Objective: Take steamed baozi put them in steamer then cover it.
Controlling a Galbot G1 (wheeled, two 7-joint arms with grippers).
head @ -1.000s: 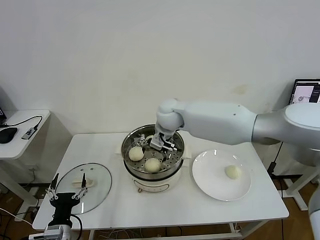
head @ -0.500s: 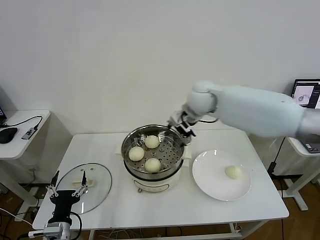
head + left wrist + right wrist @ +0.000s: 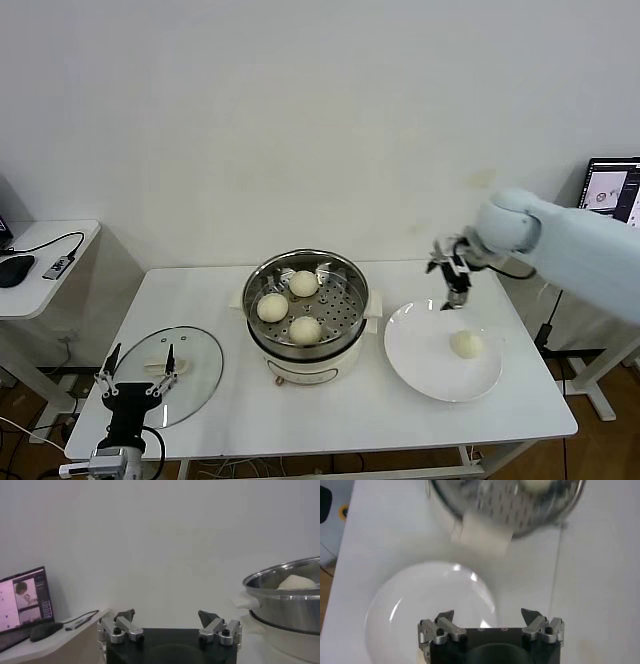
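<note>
The steel steamer (image 3: 306, 298) stands mid-table on its cream base and holds three baozi (image 3: 304, 283) on its perforated tray. A fourth baozi (image 3: 466, 344) lies on the white plate (image 3: 425, 360) to the right. My right gripper (image 3: 450, 272) is open and empty, above the plate's far edge, right of the steamer. In the right wrist view the open gripper (image 3: 489, 616) hovers over the plate (image 3: 420, 605), with the steamer (image 3: 505, 500) beyond. The glass cover (image 3: 170, 372) lies flat at front left. My left gripper (image 3: 138, 372) is open and parked at the cover's near edge.
A side table (image 3: 40, 262) with a mouse and cable stands at far left. A monitor (image 3: 610, 188) stands at far right. In the left wrist view the steamer's rim (image 3: 287, 587) shows, with a screen (image 3: 22, 600) farther off.
My right gripper left a third baozi in the steamer, rose out of the pot and swung right to above the plate's far edge. The left arm stayed still.
</note>
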